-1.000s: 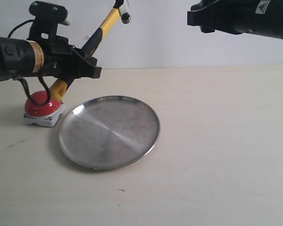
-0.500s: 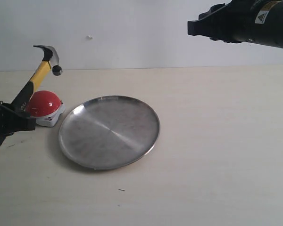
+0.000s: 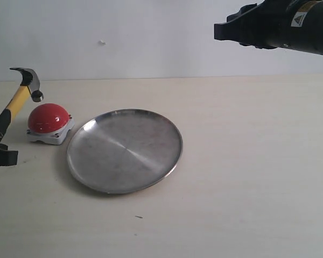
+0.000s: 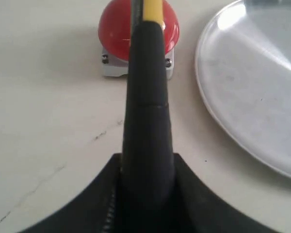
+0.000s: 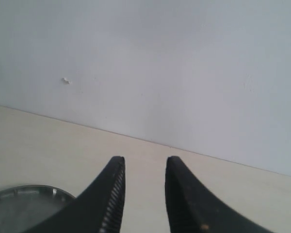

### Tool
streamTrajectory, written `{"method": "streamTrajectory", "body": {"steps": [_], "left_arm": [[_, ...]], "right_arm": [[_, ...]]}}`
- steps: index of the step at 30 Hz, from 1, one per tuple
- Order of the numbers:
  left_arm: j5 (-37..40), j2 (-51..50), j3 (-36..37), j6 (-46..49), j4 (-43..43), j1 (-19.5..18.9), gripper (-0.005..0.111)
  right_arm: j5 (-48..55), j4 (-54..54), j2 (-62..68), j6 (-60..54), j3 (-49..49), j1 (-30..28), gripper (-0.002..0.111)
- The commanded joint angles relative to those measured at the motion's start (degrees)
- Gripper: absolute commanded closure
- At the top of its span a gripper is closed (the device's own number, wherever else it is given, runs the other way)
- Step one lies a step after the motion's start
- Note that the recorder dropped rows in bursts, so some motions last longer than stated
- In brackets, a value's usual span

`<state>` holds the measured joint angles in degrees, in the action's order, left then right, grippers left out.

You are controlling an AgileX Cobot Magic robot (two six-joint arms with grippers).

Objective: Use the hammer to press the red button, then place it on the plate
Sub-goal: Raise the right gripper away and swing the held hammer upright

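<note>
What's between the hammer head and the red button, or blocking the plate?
Nothing visible. The yellow-and-black claw hammer, gripped by the left pincer, is held head-up near the glossy red dome button on its white base, bare air between. The shiny round silver plate beside it shows nothing on it.

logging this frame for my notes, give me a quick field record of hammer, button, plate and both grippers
hammer: tilted, handle in left gripper, head by the red button, contact unclear
red button: on table, beside plate, apart
plate: empty, flat on table
left gripper: shut on hammer
right gripper: open, empty, raised
</note>
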<state>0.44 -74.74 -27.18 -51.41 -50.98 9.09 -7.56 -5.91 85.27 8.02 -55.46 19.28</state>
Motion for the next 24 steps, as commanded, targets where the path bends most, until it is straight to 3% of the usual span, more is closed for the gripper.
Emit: {"method": "streamTrajectory", "body": {"steps": [1, 15, 24], "left_arm": [[-4.7, -0.7, -0.3, 0.1, 0.8, -0.1, 0.107], [-2.7, 4.4, -5.6, 0.1, 0.9, -1.2, 0.107], [-5.9, -9.9, -3.9, -2.9, 0.5, -1.1, 0.107]], "right_arm": [[-0.5, -0.5, -0.4, 0.1, 0.2, 0.1, 0.08], [-0.9, -0.5, -0.4, 0.2, 0.2, 0.1, 0.08], [-0.9, -0.5, -0.4, 0.2, 0.2, 0.1, 0.08]]}}
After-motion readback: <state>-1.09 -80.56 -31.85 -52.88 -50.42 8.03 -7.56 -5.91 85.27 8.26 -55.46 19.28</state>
